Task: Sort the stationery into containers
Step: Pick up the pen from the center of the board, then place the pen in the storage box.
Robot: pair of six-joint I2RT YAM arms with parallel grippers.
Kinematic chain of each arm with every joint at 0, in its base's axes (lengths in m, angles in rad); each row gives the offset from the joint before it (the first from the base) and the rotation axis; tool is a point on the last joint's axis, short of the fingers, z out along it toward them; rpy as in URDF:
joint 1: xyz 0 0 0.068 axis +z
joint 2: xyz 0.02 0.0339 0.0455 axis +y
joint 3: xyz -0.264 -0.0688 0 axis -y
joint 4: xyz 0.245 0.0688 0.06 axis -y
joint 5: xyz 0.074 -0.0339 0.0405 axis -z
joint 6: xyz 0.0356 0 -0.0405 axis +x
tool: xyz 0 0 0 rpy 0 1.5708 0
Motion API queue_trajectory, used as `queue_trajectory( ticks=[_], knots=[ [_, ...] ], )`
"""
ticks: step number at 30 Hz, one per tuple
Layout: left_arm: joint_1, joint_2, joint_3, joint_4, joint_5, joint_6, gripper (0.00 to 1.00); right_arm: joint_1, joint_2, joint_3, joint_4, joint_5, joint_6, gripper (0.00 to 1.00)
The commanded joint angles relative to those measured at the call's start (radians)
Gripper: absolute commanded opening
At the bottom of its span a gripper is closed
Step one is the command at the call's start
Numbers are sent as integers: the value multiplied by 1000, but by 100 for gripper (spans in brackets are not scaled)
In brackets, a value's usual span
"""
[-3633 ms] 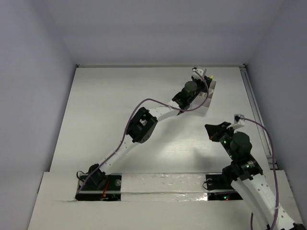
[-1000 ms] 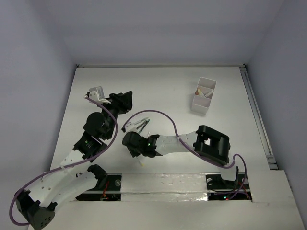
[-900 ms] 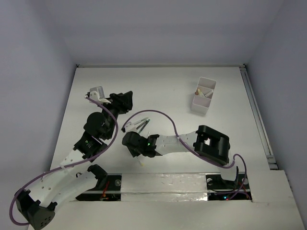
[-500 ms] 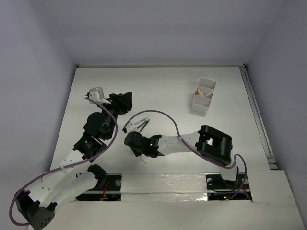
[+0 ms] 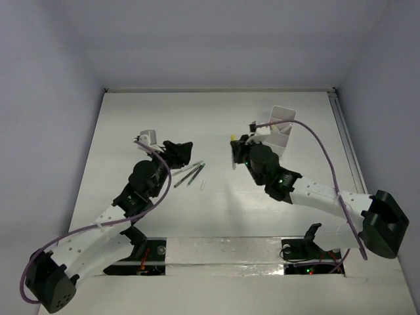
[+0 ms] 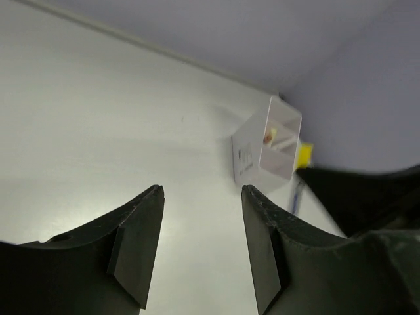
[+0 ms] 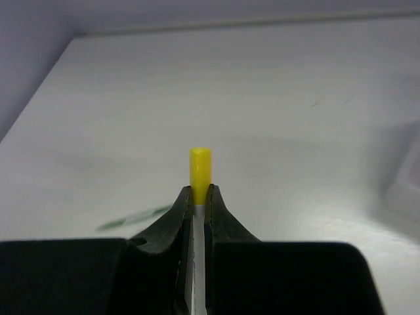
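Holding a white marker with a yellow cap pinched by its body just below the cap, the right hand hangs just beside the small white divided plastic box. Such a grip could let the marker pivot and snag a divider. The left hand gapes empty near thin grey pens on the tabletop

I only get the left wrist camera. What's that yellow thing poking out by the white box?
Observer: It's the yellow cap of a white marker, pinched in the right gripper.
Operator: Are there more pens to sort?
Observer: Yes. The top camera shows thin dark pens lying close to the left gripper.
Operator: Anything else there?
Observer: A small white piece lies right beside those pens.
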Motion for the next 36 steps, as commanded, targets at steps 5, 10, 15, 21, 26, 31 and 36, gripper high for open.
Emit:
queue_trajectory(
  ticks=[5,10,15,21,26,31,36],
  knots=[
    [3,148,-77,217,268,-13,46,-246,-36,-137,626,241,-338,0],
    [3,151,-86,208,274,44,47,-444,109,-121,773,218,-355,0],
    [3,156,-89,214,296,52,47,-570,232,-35,822,204,-409,0],
    [3,176,-85,213,300,52,46,-622,346,43,835,173,-418,0],
    [3,193,-82,209,293,55,46,-622,423,93,805,155,-419,0],
    [3,193,-83,206,271,59,45,-631,476,90,825,155,-412,0],
    [3,207,-80,206,268,61,44,-631,510,82,833,164,-393,3]
  ],
)
